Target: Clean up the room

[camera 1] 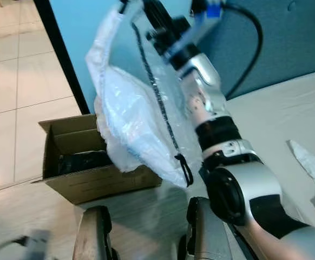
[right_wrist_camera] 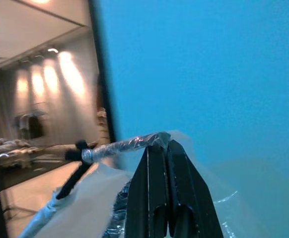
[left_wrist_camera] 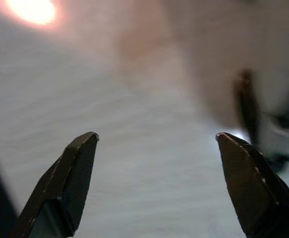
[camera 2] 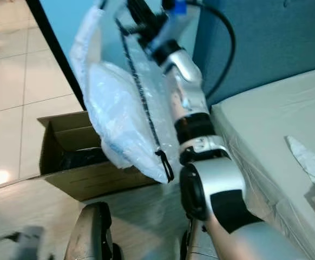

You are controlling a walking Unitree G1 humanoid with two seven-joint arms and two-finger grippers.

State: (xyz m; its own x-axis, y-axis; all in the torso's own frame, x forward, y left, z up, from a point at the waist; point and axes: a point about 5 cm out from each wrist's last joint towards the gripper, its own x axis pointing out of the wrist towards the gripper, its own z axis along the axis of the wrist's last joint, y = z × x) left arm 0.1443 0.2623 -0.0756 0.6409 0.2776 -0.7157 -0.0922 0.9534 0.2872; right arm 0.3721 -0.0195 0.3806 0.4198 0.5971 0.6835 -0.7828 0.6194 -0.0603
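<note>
A clear plastic bag [camera 1: 130, 116] with white stuffing and a black zipper hangs in the air over the open cardboard box [camera 1: 79, 187]. My right gripper [camera 1: 138, 6] is raised high and shut on the bag's top edge; in the right wrist view its fingers [right_wrist_camera: 167, 193] pinch the crumpled plastic [right_wrist_camera: 134, 144]. The box stands on the floor by the blue wall and holds something dark [camera 1: 81, 161]. My left gripper [left_wrist_camera: 157, 141] is open, hanging over blurred pale floor.
A bed with a pale mattress [camera 1: 276, 116] lies to the right, with a crumpled white piece [camera 1: 312, 160] on it. A black door frame [camera 1: 63, 54] and tiled floor [camera 1: 17, 81] are to the left. My legs [camera 1: 95, 235] show below.
</note>
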